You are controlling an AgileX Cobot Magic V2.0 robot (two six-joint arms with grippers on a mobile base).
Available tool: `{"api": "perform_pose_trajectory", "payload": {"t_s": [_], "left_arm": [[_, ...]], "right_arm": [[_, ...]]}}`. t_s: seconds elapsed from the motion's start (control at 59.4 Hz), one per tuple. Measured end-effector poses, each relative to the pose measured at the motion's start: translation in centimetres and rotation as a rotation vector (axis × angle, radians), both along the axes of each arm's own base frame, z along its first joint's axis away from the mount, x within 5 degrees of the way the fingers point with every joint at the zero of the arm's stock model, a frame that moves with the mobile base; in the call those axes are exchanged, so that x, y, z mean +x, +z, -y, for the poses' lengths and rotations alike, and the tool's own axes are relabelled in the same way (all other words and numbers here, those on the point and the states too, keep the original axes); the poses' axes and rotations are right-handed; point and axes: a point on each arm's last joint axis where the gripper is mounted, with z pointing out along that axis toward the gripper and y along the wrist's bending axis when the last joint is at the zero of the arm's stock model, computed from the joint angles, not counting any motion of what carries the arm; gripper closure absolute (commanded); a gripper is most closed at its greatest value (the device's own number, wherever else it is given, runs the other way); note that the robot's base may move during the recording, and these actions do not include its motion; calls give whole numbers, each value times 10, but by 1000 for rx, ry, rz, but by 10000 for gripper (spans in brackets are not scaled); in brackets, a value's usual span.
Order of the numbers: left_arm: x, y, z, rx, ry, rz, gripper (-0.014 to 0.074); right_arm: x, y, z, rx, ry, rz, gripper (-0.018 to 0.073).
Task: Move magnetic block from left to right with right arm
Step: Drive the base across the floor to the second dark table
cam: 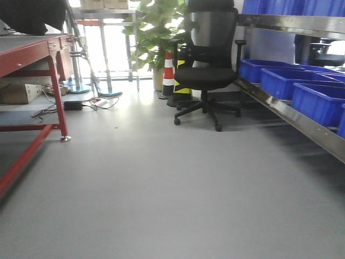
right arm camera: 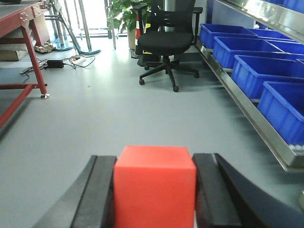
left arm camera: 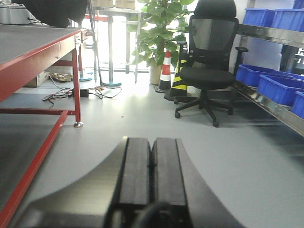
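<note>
The magnetic block [right arm camera: 154, 187], a plain red cube, is held in the right gripper [right arm camera: 155, 164], whose two black jaws are spread just to the cube's width and set flush against its left and right faces. In the right wrist view the block is seen aloft over the grey floor [right arm camera: 95, 118], filling the lower middle of the picture. The left gripper [left arm camera: 151, 156] is seen with its jaws brought together, touching along their length, and nothing is held between them. Beyond both grippers a black office chair [right arm camera: 166, 42] is placed near a potted plant [left arm camera: 161, 33] and a red-and-white traffic cone [left arm camera: 166, 66]. Blue bins [right arm camera: 256, 71] are lined along a metal rack on the right, and a red-framed table [left arm camera: 42, 52] stands on the left.
</note>
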Motion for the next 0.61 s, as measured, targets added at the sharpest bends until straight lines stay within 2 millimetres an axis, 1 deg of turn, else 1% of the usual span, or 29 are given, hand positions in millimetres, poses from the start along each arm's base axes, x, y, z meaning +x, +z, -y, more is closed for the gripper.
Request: {"api": "perform_pose_trajectory", "payload": {"t_s": [0.606], "left_arm": [[0, 0, 0, 0, 0, 0, 713]], "right_arm": [[0, 0, 0, 0, 0, 0, 403]]}}
